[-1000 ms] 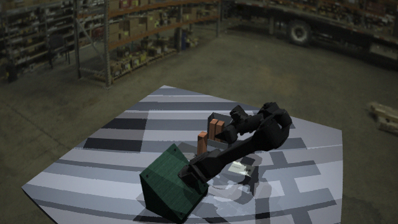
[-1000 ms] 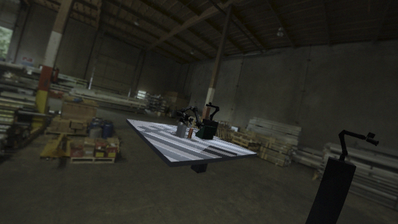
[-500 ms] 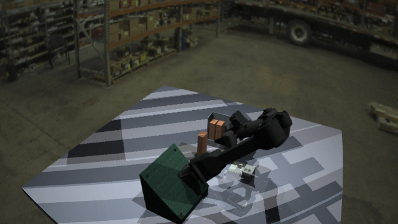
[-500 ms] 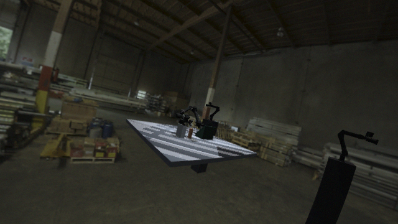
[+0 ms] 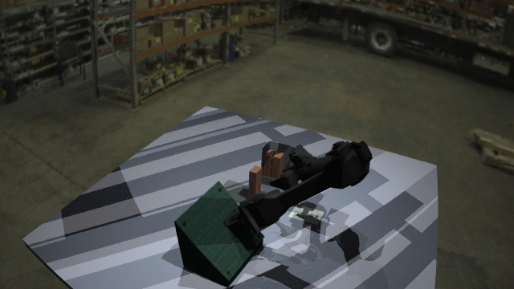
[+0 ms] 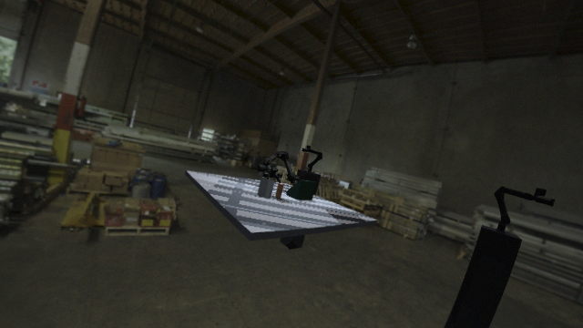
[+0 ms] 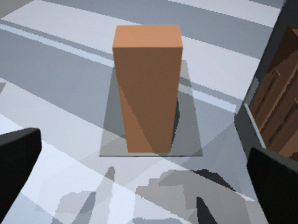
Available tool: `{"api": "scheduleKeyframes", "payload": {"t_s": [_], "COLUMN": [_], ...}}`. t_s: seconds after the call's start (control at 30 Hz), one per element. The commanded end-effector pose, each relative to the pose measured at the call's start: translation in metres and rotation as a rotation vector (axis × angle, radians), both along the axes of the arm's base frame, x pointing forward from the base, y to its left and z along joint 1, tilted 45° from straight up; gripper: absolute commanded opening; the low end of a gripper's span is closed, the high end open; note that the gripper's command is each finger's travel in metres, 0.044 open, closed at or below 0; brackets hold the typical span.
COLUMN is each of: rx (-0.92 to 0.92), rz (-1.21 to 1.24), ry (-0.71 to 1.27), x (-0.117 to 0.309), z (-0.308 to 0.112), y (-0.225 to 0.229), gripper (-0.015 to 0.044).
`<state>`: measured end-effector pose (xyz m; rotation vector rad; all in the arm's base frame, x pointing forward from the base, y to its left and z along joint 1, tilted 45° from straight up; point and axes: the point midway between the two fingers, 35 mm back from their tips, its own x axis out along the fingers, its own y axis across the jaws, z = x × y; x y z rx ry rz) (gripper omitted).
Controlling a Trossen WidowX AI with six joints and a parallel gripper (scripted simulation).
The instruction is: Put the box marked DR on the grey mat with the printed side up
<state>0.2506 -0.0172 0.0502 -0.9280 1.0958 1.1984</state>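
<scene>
Reaches over a table point(image 5: 161, 172) point(image 6: 255, 219) banded in pale and slate stripes, with the gripper point(image 5: 287, 170) point(image 6: 269, 171) point(image 7: 147, 148) spread wide around nothing. Shows one orange-brown box point(image 5: 254, 181) point(image 6: 279, 191) point(image 7: 150, 100) upright on the grey mat point(image 7: 109, 145), two more in the bin point(image 5: 264, 157) point(image 6: 265, 188) point(image 7: 241, 117); cannot tell which is DR. Beyond, opens onto dim concrete floor point(image 5: 321, 88) point(image 6: 182, 282), loaded shelving point(image 5: 134, 60) and timber roof beams point(image 6: 273, 32).

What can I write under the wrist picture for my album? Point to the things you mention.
An orange box point(image 7: 148, 95) stands upright on a grey mat point(image 7: 110, 135), in front of the open gripper point(image 7: 147, 148).
</scene>
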Motion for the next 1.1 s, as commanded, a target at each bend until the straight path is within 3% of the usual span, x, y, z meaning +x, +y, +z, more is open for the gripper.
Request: {"api": "scheduleKeyframes", "payload": {"t_s": [0.0, 1.07], "rx": [-0.002, 0.001], "rz": [0.004, 0.000], "ry": [0.002, 0.002], "x": [0.000, 0.000], "z": [-0.006, -0.051], "y": [-0.001, -0.005], "gripper": [0.0440, 0.0440]}}
